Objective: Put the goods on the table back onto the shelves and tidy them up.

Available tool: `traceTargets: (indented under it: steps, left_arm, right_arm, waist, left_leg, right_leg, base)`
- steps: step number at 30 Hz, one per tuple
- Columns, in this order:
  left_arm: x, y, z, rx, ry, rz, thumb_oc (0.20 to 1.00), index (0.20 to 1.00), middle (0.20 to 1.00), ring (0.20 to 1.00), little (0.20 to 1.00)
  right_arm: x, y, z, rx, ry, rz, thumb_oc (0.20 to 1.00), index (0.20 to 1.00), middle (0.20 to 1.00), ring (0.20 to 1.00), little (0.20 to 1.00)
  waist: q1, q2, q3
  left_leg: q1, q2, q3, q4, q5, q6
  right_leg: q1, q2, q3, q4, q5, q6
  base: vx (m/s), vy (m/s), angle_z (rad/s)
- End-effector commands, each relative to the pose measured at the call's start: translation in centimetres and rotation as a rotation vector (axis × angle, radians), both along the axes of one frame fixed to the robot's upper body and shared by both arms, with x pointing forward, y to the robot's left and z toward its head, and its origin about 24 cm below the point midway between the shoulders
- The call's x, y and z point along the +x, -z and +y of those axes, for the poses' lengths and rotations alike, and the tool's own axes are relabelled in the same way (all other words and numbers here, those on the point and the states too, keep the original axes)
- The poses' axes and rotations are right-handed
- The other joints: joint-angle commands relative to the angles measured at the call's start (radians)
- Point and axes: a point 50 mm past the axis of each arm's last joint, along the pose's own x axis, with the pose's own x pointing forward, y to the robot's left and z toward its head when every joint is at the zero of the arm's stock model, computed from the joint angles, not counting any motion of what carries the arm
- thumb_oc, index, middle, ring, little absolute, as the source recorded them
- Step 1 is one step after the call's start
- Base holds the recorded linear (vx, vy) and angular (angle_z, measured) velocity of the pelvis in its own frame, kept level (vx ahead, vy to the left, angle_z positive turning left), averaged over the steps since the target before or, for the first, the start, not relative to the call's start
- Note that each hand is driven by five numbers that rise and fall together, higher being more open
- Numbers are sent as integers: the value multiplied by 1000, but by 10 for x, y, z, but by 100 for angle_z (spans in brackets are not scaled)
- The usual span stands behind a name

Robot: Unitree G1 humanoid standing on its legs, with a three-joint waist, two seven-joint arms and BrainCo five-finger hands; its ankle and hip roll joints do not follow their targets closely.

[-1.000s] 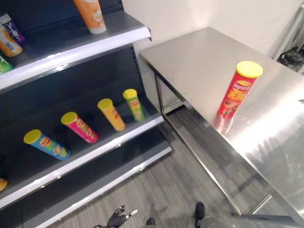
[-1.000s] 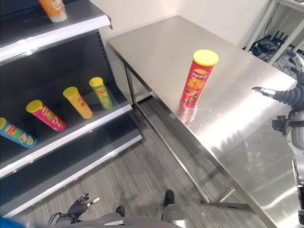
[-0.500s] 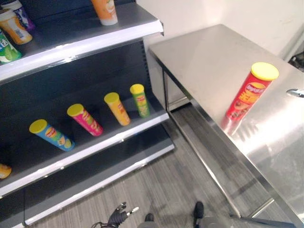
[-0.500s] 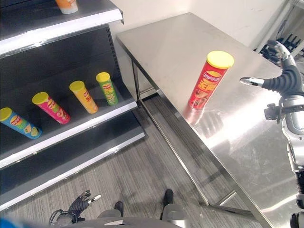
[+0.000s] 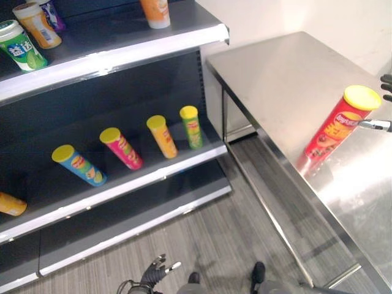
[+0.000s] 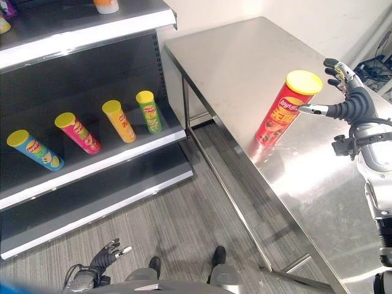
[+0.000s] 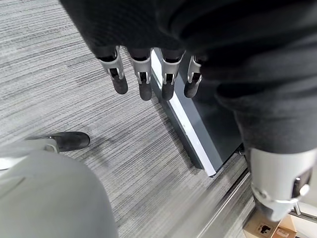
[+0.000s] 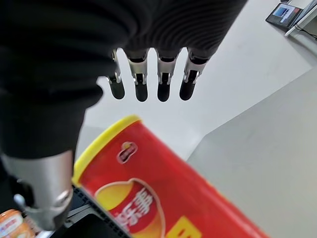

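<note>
A red crisp can with a yellow lid (image 6: 286, 108) stands upright on the steel table (image 6: 239, 55), near its front edge. My right hand (image 6: 347, 104) is open just to the can's right, thumb reaching toward its upper part, fingers straight and apart from it. In the right wrist view the can (image 8: 163, 198) sits close under the straight fingers (image 8: 141, 84). My left hand (image 6: 109, 254) hangs low over the floor, open and holding nothing; its fingers (image 7: 143, 79) point down in the left wrist view.
The dark shelf unit (image 5: 122, 52) stands on the left. Its middle shelf (image 5: 153, 174) carries several crisp cans standing upright: blue (image 5: 78, 165), pink (image 5: 121, 148), orange (image 5: 162, 136), green (image 5: 192, 127). Bottles and cups (image 5: 21, 44) sit on the upper shelf. Grey floor lies between shelf and table.
The camera has shifted, sliding the scene rightward. My right hand has come in from the right and now sits close beside the red can's top. The can has not moved.
</note>
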Motion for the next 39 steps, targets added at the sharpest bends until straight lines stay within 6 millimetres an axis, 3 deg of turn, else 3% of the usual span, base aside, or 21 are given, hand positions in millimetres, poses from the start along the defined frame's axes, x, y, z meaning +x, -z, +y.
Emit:
traceTargets:
  steps: [1,12,14,16,39]
  left_arm:
    - [9,-9,7,17,61,-38,1000,1000,1000,1000,1000]
    - [8,-12,6,3,69,-56,1000,1000,1000,1000,1000]
    - [-12,5,9,38,66,63,1000,1000,1000,1000,1000]
    - [-17,9,13,50,49,99,1000,1000,1000,1000,1000]
    - [-7,8,19,82,44,94,1000,1000,1000,1000,1000]
  right_arm:
    - [3,-33,8,-63,-32,-104,1000,1000,1000,1000,1000]
    - [11,-31,9,-92,-39,-52,1000,1000,1000,1000,1000]
    - [14,-31,12,-69,-57,-64,1000,1000,1000,1000,1000]
    - [12,-29,8,-76,-47,-45,1000,1000,1000,1000,1000]
    - [15,-25,7,-67,-30,-46,1000,1000,1000,1000,1000]
  waist:
    - [23,-42,-31]
    - [33,-41,-26]
    - [37,-44,-22]
    - [39,-46,-22]
    - [47,-49,-29]
  left_leg:
    - [-40,91,95,73,7,-55]
    - [-44,94,86,74,11,-58]
    - [-48,93,81,76,10,-61]
    - [-51,93,78,76,11,-62]
    - [-45,90,71,73,6,-61]
  right_leg:
    - [49,-94,-97,29,-130,67]
    - [54,-95,-110,29,-133,66]
    - [55,-96,-115,30,-133,67]
    - [57,-97,-120,29,-133,68]
    - [72,-104,-131,32,-137,68]
  base:
    - [0,0,0]
    - [0,0,0]
    - [0,0,0]
    - [-1,-8,2]
    - [1,0,3]
